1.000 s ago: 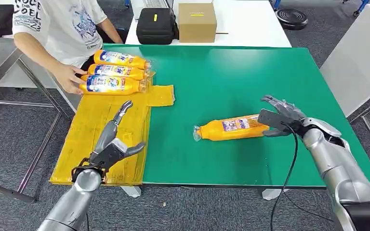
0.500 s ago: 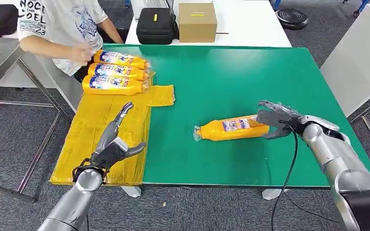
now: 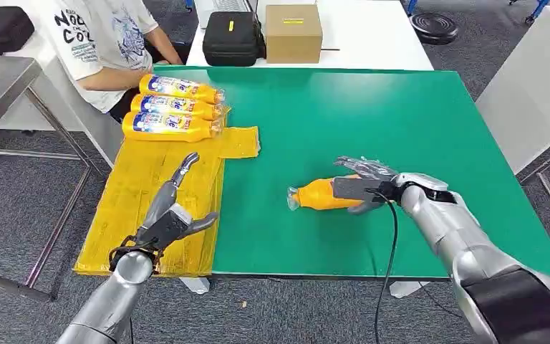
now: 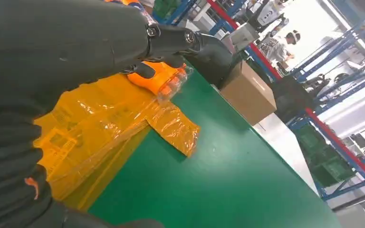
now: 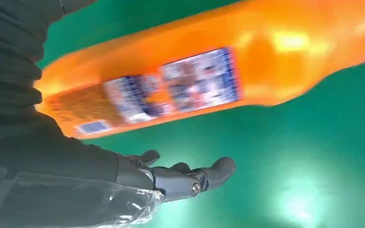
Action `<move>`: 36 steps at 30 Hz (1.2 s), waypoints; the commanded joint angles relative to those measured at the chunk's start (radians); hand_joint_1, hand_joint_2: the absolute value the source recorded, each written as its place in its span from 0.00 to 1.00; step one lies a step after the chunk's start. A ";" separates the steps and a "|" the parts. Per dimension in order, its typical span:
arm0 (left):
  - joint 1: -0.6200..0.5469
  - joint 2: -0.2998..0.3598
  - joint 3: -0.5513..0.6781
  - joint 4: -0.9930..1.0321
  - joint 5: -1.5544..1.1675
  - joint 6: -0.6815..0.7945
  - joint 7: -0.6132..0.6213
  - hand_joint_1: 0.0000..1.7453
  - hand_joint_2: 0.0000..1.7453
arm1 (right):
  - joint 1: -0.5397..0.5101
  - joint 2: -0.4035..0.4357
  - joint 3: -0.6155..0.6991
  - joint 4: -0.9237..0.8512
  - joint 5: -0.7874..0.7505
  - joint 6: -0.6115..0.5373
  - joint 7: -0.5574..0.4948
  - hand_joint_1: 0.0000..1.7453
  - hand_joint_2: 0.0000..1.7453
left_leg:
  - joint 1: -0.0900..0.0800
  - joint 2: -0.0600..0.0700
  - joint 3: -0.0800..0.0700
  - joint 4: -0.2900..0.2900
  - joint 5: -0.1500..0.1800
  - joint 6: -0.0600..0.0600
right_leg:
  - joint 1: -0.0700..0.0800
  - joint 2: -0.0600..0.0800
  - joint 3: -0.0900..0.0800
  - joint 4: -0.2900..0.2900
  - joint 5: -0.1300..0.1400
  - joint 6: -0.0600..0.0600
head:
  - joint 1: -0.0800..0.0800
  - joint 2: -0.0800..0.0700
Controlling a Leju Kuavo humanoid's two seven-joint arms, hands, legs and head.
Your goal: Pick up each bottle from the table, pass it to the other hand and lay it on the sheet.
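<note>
the bottle [image 3: 316, 194] is glossy orange plastic with a printed paper label. the sheet [image 3: 145, 197] is shiny, crinkled yellow film. the tabletop [image 3: 372, 115] is smooth matt green. the right hand [image 3: 362, 185] looks dark matt plastic, its arm brushed metal.

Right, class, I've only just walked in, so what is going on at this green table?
A humanoid robot is reaching its right hand over an orange bottle lying on its side on the green table. Its fingers are open above the bottle, and it is not gripping it yet. Its left hand hovers open above the yellow sheet. Three more bottles lie side by side at the far end of the sheet, where a person sits.
</note>
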 commanded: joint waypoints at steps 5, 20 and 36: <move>-0.050 -0.005 -0.003 0.083 -0.002 -0.009 0.003 0.00 1.00 | -0.103 0.106 0.119 0.092 0.008 0.012 0.003 0.00 1.00 | 0.001 0.002 0.001 0.001 -0.001 -0.002 | 0.001 0.001 0.001 0.001 -0.001 -0.002 | 0.000 0.000; -0.046 0.007 -0.002 0.090 0.001 -0.017 -0.003 0.00 1.00 | -0.141 0.060 0.163 0.098 0.012 0.025 0.013 0.00 1.00 | 0.001 0.000 0.001 0.001 -0.001 -0.002 | 0.001 -0.001 0.001 0.001 -0.001 -0.002 | 0.000 0.000; -0.038 0.004 -0.008 0.092 0.016 -0.022 -0.002 0.00 1.00 | -0.131 0.048 0.187 0.159 0.016 0.003 0.060 0.00 1.00 | 0.001 0.000 0.002 0.000 -0.001 -0.002 | 0.001 0.000 0.002 0.000 -0.001 -0.002 | 0.000 0.000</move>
